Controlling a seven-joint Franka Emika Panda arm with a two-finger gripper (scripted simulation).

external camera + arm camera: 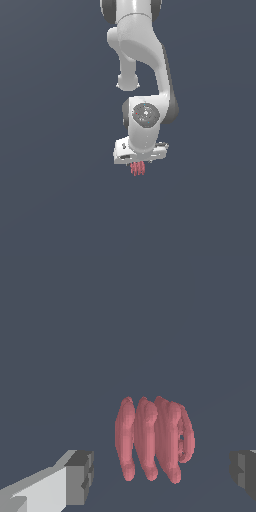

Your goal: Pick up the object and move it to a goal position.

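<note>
Object [152, 440] red-pink, ribbed, sits btwn gripper [162, 471] fingers [80, 476]; jaws spread wide, gaps both sides, no contact; arm [145, 75] overhead.

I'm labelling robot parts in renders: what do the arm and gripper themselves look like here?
The arm is smooth glossy white with rounded links, dark grey bands at the joints and a grey round cap on the wrist. The gripper has a flat white body; its fingers are white with blocky dark grey pads. No cables show.
</note>
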